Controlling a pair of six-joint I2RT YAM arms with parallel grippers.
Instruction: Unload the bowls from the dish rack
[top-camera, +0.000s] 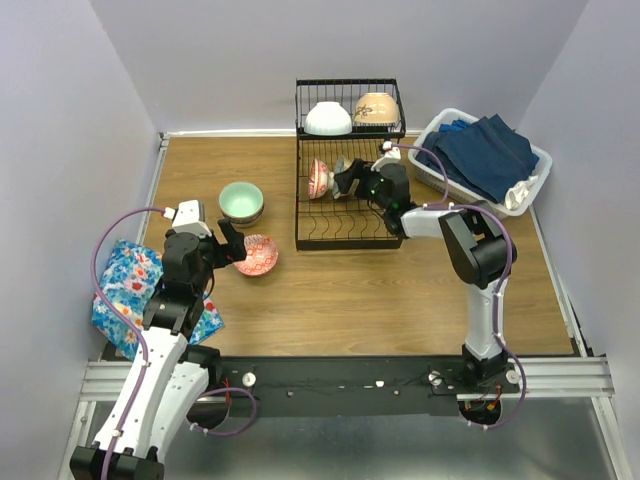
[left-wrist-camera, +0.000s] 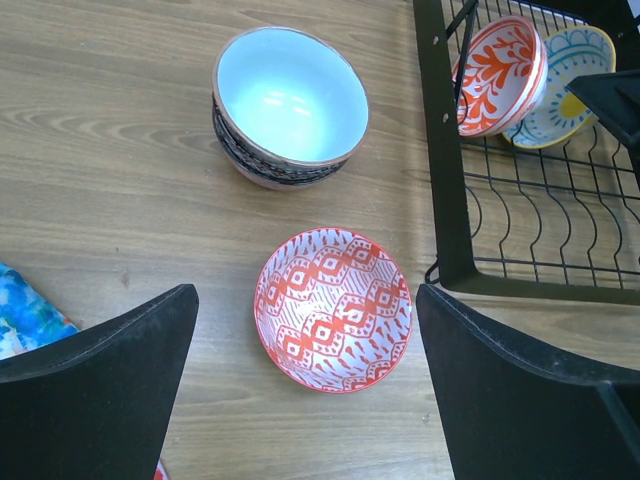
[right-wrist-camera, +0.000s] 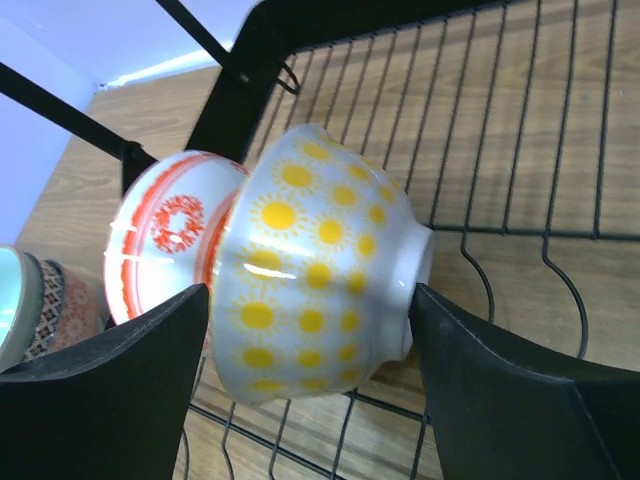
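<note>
- The left gripper (left-wrist-camera: 305, 300) hung released over the table (top-camera: 400, 290), jaws wide apart, with a red lattice bowl (left-wrist-camera: 332, 308) lying upright on the wood below and between its fingers.
- Farther off, a mint-green bowl (left-wrist-camera: 290, 95) sat nested in a darker patterned bowl (left-wrist-camera: 270, 168).
- The right gripper (right-wrist-camera: 310, 290) reached into the lower tray of the dish rack (top-camera: 298, 215). Its fingers flanked a sun-patterned bowl (right-wrist-camera: 320, 260) standing on edge, one tip at the rim, the other at the foot; whether it squeezed could not be told.
- A red floral bowl (right-wrist-camera: 165, 235) leaned against that bowl's left side.
- On the raised shelf, a white bowl (top-camera: 327, 119) and a beige bowl (top-camera: 376, 108) rested upside down.
- A white basket (top-camera: 532, 178) of blue cloths (top-camera: 485, 155) stood to the right of the rack, and a floral cloth (top-camera: 125, 285) lay near left.
</note>
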